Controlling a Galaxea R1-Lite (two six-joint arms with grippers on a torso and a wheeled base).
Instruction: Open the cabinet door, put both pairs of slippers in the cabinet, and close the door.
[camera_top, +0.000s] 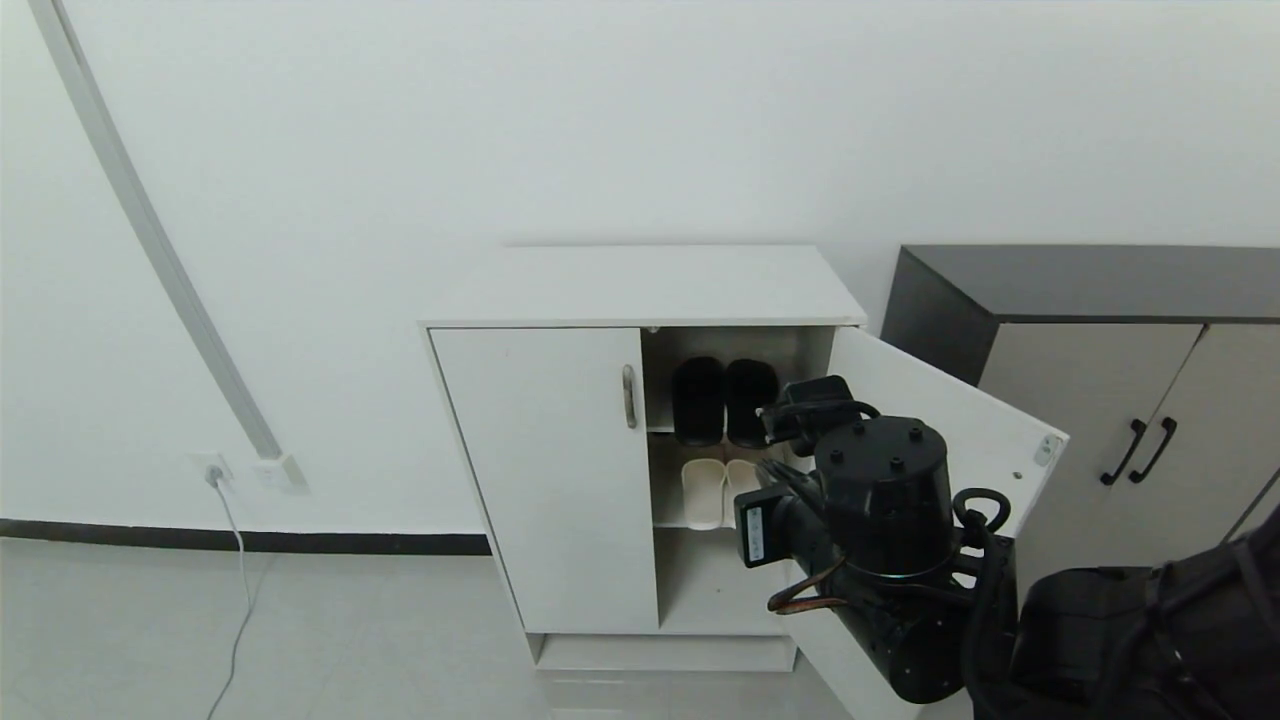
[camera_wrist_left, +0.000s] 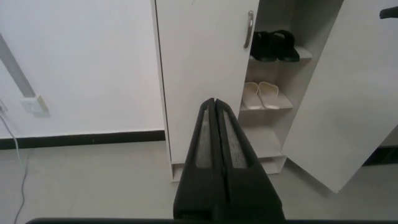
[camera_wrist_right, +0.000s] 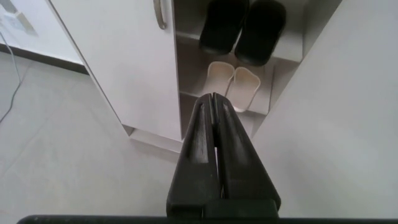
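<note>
The white cabinet (camera_top: 640, 285) stands against the wall with its right door (camera_top: 940, 420) swung open and its left door (camera_top: 545, 470) shut. Black slippers (camera_top: 724, 400) lie on the upper shelf, white slippers (camera_top: 715, 490) on the shelf below. My right gripper (camera_wrist_right: 214, 102) is shut and empty, held in front of the open compartment near the open door, level with the shelves (camera_wrist_right: 214, 106). My left gripper (camera_wrist_left: 215, 106) is shut and empty, farther back from the cabinet, facing the left door (camera_wrist_left: 202, 68). Both pairs also appear in the left wrist view: black slippers (camera_wrist_left: 275, 45), white slippers (camera_wrist_left: 262, 94).
A dark-topped cabinet (camera_top: 1090, 300) with two black handles stands to the right, just behind the open door. A wall socket (camera_top: 212, 468) with a cable running to the floor sits at the left. Bare tiled floor (camera_top: 250, 640) lies in front.
</note>
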